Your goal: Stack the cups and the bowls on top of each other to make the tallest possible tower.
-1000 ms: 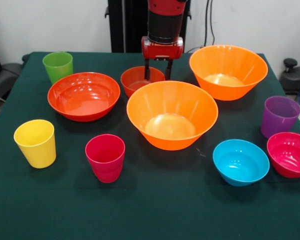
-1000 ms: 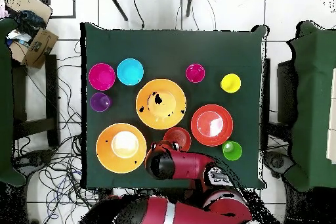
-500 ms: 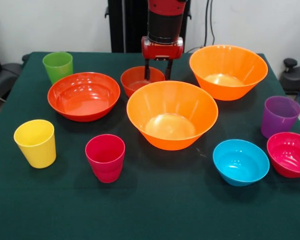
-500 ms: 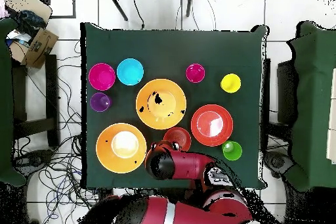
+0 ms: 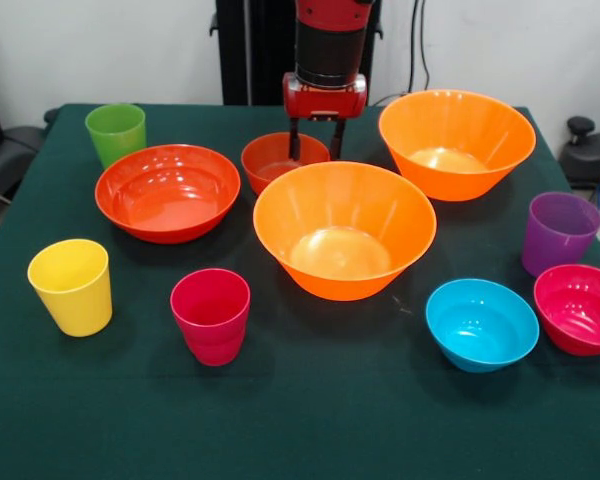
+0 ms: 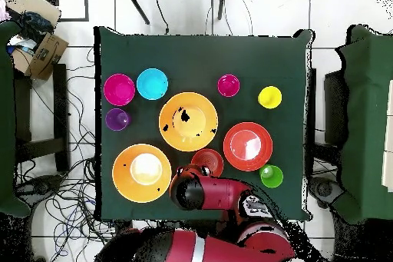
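Looking over the desk [image 5: 310,420], every container is empty and sits apart on the dark green cloth; no tower is built, nothing nested.

The gripper [image 5: 316,143] hangs over the small red-orange bowl [image 5: 270,158], with one dark finger dipped inside the bowl and the other outside its rim, so the jaws are fully open, straddling the wall. They're not pinching it.

Count: six bowls, four cups.
- Two large orange bowls, deep and flared: one in the middle [image 5: 344,228], one farther back on the right [image 5: 456,142].
- One wide shallow red-orange bowl [image 5: 167,190] with faint rings on its inner wall, just beside the small red-orange one.
- Small blue bowl [image 5: 481,322] and small magenta bowl [image 5: 580,307], nearly touching at the front right.
- Cups, all upright tapered tumblers: green cup [image 5: 116,132] back left, yellow cup [image 5: 72,285] front left, crimson-pink cup [image 5: 211,313] next to it, purple cup [image 5: 558,232] on the right, just behind the magenta bowl.

Everything is glossy smooth plastic, and the orange ones catch bright glare at the bottom.
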Robot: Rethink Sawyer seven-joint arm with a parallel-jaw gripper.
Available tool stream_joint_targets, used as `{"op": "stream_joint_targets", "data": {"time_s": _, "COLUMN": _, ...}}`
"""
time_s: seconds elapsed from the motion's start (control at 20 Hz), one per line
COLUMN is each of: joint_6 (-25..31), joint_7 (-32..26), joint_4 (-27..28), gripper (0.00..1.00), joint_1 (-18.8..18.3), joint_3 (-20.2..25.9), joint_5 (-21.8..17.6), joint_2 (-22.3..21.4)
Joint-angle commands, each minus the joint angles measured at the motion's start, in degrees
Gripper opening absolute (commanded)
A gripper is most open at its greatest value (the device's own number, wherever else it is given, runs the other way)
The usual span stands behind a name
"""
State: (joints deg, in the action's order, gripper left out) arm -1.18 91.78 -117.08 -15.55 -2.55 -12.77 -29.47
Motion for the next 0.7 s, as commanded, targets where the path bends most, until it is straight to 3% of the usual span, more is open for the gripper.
{"op": "stream_joint_targets", "data": {"time_s": 0.05, "joint_6": -1.6, "joint_7": 7.9, "joint_4": 1.6, "gripper": 1.00, "joint_1": -0.2, "joint_3": 4.0, "joint_5": -1.3, "joint_2": 1.3}}
{"op": "stream_joint_targets", "data": {"time_s": 0.45, "joint_6": -1.7, "joint_7": 8.1, "joint_4": 1.7, "gripper": 1.00, "joint_1": 0.4, "joint_3": 3.4, "joint_5": -1.1, "joint_2": 1.3}}
{"op": "stream_joint_targets", "data": {"time_s": 0.5, "joint_6": -1.7, "joint_7": 7.9, "joint_4": 1.8, "gripper": 0.00, "joint_1": 0.5, "joint_3": 3.3, "joint_5": -1.3, "joint_2": 1.3}}
{"op": "stream_joint_targets", "data": {"time_s": 0.7, "joint_6": -0.8, "joint_7": 6.9, "joint_4": 1.9, "gripper": 0.00, "joint_1": 0.2, "joint_3": 3.6, "joint_5": -2.0, "joint_2": 1.0}}
